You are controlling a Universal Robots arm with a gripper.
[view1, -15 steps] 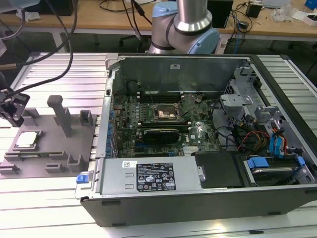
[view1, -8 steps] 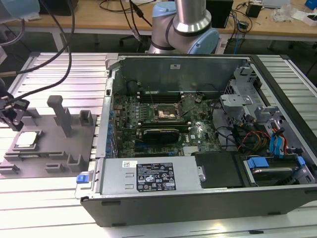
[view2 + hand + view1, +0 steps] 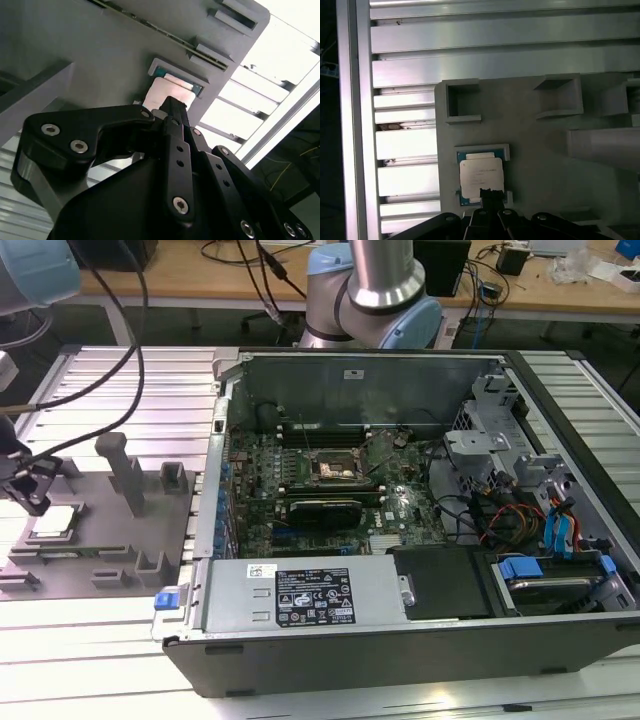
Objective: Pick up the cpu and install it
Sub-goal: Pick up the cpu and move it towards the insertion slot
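Note:
The cpu (image 3: 52, 523) is a small pale silvery square lying flat in a shallow framed recess of the grey tray (image 3: 110, 540) at the exterior view's left. My gripper (image 3: 33, 498) hangs right over it, low and close. In the first wrist view the cpu (image 3: 480, 172) lies just ahead of the gripper (image 3: 490, 192), whose dark tip overlaps the chip's near edge. The second wrist view shows the cpu (image 3: 168, 91) partly hidden behind the gripper (image 3: 172, 102). The dark metal-framed socket (image 3: 335, 468) sits on the motherboard inside the open computer case.
The tray carries upright grey fixture blocks (image 3: 126, 472) and square pockets (image 3: 463, 101). It rests on a ribbed aluminium table (image 3: 120, 380). The open case (image 3: 400, 510) holds cables, drive cages and a power supply (image 3: 310, 595). Black cables (image 3: 110, 330) hang over the table at the left.

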